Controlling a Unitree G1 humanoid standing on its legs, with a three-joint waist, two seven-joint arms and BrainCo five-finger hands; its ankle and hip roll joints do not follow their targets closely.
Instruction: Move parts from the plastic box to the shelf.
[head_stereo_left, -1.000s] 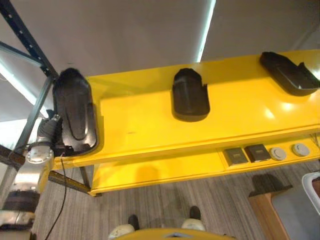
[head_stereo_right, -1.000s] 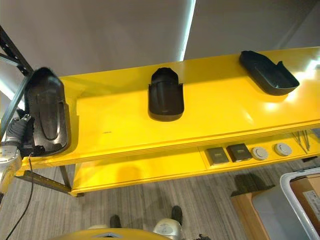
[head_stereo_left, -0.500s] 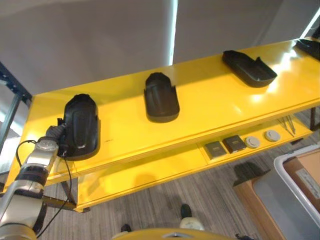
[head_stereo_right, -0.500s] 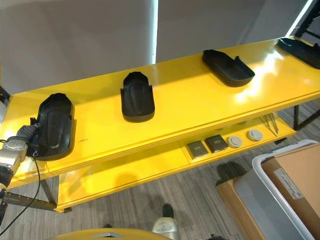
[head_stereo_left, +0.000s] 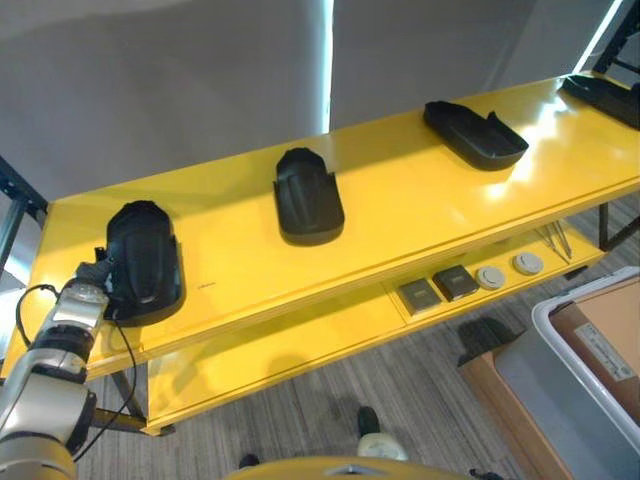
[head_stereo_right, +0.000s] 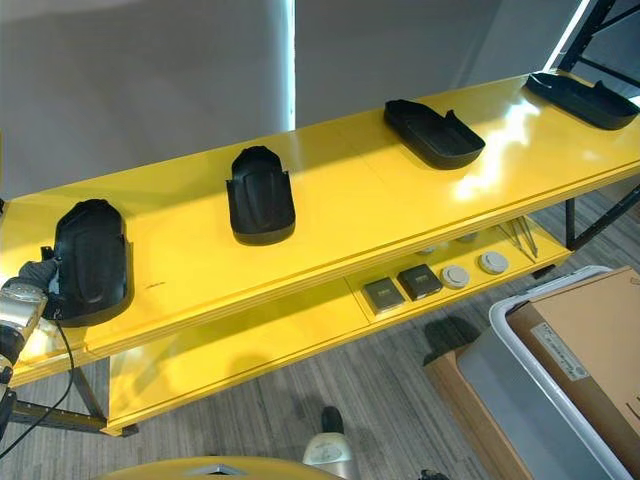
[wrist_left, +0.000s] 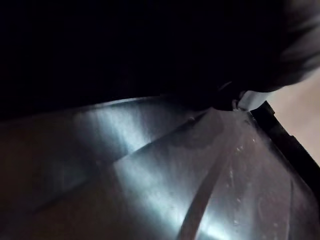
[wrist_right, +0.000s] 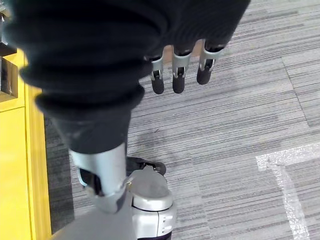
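A black molded plastic part (head_stereo_left: 142, 262) is being rested open side up at the left end of the yellow shelf (head_stereo_left: 400, 210), close to the front edge. The left hand (head_stereo_left: 93, 272) is being kept right against the part's left side, touching it, with the dark ribbed cover showing and the silver-grey arm being brought up from the lower left. The fingers are hidden behind the part, so whether they are clamped on it or loose can't be told. In the left wrist view, the part's glossy black surface (wrist_left: 165, 185) is being seen from very close.

Three more parts are being shown along the same top board: a second black part (head_stereo_left: 306, 195) near the middle, a third tray-like part (head_stereo_left: 474, 133) further right, lying open side up, and a fourth part (head_stereo_right: 580, 98) at the far right end. All are well apart from each other.

The right hand (wrist_right: 181, 70) is being hung down over the grey carpet floor (wrist_right: 240, 150), fingers relaxed and spread apart, nothing held.

A grey plastic box (head_stereo_right: 520, 390) with a cardboard carton (head_stereo_right: 590, 340) in it is being seen on the floor at lower right. Small square and round pieces (head_stereo_left: 462, 282) are lying on the lower shelf board.
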